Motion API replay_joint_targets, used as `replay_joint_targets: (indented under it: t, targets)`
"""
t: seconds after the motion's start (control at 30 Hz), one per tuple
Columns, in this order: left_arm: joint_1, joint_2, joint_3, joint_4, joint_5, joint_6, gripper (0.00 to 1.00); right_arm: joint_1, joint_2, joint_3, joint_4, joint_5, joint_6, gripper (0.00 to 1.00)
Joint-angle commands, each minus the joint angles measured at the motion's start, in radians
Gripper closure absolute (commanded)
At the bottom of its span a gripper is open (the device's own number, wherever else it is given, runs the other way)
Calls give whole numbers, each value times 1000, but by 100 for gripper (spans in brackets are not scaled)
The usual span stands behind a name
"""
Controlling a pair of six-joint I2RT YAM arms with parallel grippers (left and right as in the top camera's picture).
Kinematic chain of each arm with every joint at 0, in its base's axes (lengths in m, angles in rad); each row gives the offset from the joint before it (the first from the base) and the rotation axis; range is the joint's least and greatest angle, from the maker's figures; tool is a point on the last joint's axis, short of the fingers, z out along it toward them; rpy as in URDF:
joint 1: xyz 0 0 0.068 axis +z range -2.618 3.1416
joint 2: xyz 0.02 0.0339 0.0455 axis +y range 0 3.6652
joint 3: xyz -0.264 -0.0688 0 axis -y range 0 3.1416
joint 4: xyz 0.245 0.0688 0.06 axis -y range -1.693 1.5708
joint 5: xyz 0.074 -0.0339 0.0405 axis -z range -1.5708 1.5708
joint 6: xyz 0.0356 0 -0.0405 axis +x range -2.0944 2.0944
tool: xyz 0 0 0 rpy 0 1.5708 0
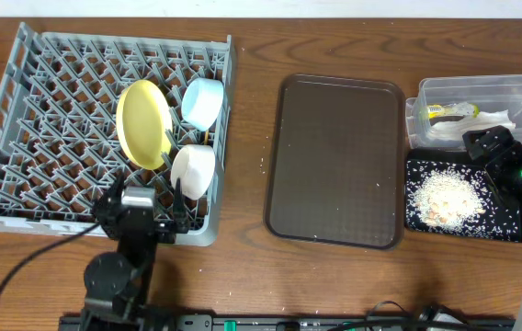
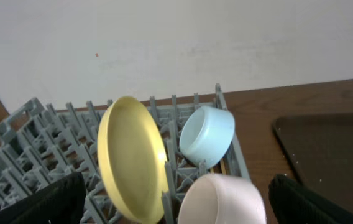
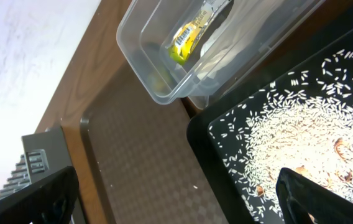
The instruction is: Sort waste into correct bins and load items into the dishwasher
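Note:
The grey dish rack (image 1: 50, 110) at the left holds the yellow plate (image 1: 143, 122) on edge, the light blue bowl (image 1: 202, 101) and the white bowl (image 1: 193, 170). My left gripper (image 1: 146, 199) is open and empty at the rack's front edge, just before the white bowl (image 2: 223, 199) and the plate (image 2: 130, 162). My right gripper (image 1: 493, 147) is open and empty above the black tray (image 1: 509, 221), which holds the rice crumbs (image 1: 449, 195). The clear tub (image 1: 482, 89) holds the green-and-yellow wrapper (image 1: 451, 111) and the white napkin (image 1: 491, 121). The chopsticks do not show clearly.
The dark brown serving tray (image 1: 336, 161) lies bare between the rack and the bins, with a few stray crumbs on it and beside its left edge. A white wall stands behind the table. A cable trails at the front left.

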Motion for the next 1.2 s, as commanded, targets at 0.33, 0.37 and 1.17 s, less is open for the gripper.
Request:
replay_joint_targets:
  t: [0.33,0.37,1.17]
  targets:
    - [86,-183,-246,112,35,-67,4,-4,-6,2,-1,3,10,1]
    - [93,-183,-269,140,35,-78,4,-4,-6,2,-1,3,10,1]
    - [153,-174,-332,108,34,-137,4,-4,-6,2,-2,3,10,1]
